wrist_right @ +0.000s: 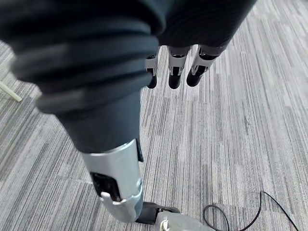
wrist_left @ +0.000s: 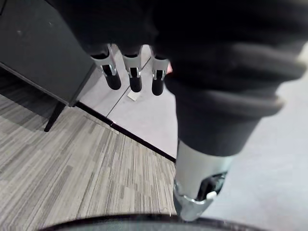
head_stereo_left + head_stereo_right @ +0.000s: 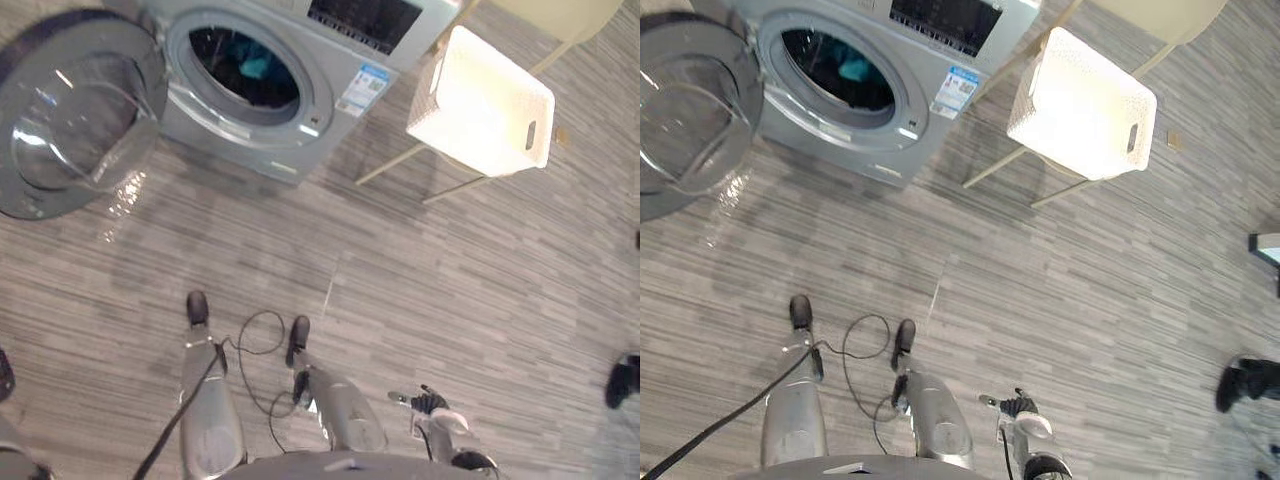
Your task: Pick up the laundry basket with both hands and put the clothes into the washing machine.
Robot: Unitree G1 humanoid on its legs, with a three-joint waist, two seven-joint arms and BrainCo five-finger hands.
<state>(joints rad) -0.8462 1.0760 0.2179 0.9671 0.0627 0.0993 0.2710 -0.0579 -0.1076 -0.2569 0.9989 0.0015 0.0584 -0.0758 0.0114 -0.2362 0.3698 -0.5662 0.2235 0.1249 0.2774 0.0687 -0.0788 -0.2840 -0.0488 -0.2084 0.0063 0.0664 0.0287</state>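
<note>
Grey striped floor (image 3: 480, 300) across most of the scene. On it, ahead of the robot and to the left, a silver-grey front-loading washing machine (image 3: 300, 130) with a dark control panel (image 3: 362, 20) along the top and a small blue-and-white sticker (image 3: 365, 88) on the front. Stands with its round glass door (image 3: 70, 110) wide open to the left and the drum mouth uncovered; inside the drum, clothes (image 3: 255, 65), mostly dark with one teal patch. Just right of the machine, a pale cream chair (image 3: 560, 18) on thin slanting legs. On that chair, raised off the floor and well apart from both hands, the laundry basket (image 3: 480, 105): bright white, rectangular with rounded corners, finely perforated walls, and a slot handle cut into the end that faces right. Sits level, near the machine but not touching it; cannot tell what lies inside. Past the left arm in its wrist view, a dark cabinet (image 2: 38, 43) on the floor beside pale floor tiles. Left hand (image 2: 131, 72) pointing nearly level, fingers straight, side by side and slack, open and empty. Right hand (image 1: 175, 72) hanging over bare floor, fingers straight in a loose row, empty, low at the right in the eye views.
</note>
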